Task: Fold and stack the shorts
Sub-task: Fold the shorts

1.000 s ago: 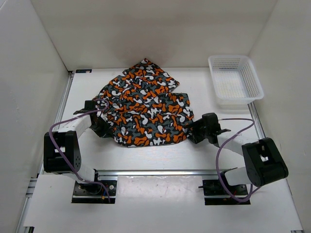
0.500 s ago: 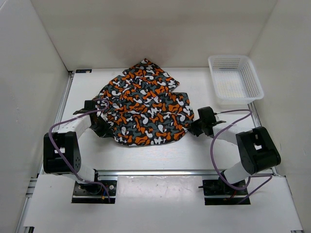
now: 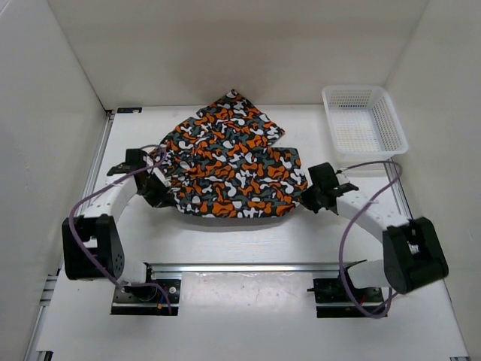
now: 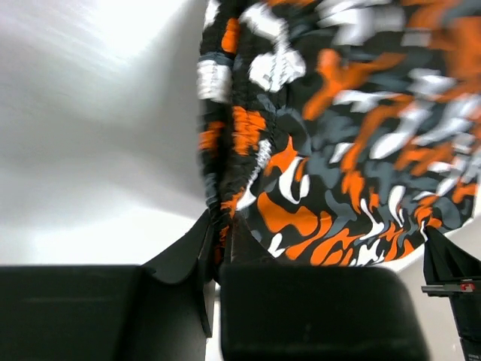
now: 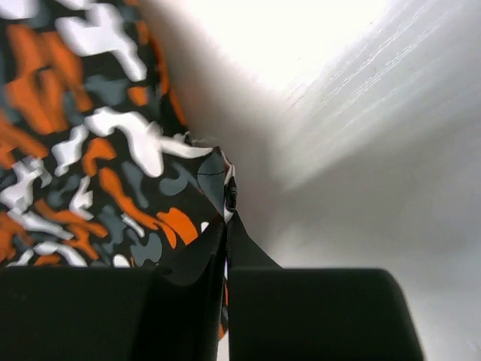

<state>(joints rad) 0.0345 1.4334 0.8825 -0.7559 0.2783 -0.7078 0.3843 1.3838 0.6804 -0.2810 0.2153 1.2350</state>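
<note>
The shorts (image 3: 229,162), patterned in orange, grey, black and white camouflage, lie spread across the middle of the table. My left gripper (image 3: 159,188) is shut on their left edge, where the gathered waistband (image 4: 225,150) runs down between the fingers (image 4: 218,241). My right gripper (image 3: 310,197) is shut on the right corner of the cloth (image 5: 214,177), pinched thin between both fingers (image 5: 225,233). The near edge of the shorts hangs stretched between the two grippers, lifted slightly off the table.
A white mesh basket (image 3: 364,124) stands at the back right, with nothing in it. White walls close in the table on the left, back and right. A metal rail (image 3: 240,267) runs across the near edge by the arm bases.
Both grippers have moved up a little with the shorts. The cloth has shifted toward the right and its near edge is drawn straighter. The right arm has swung outward.
</note>
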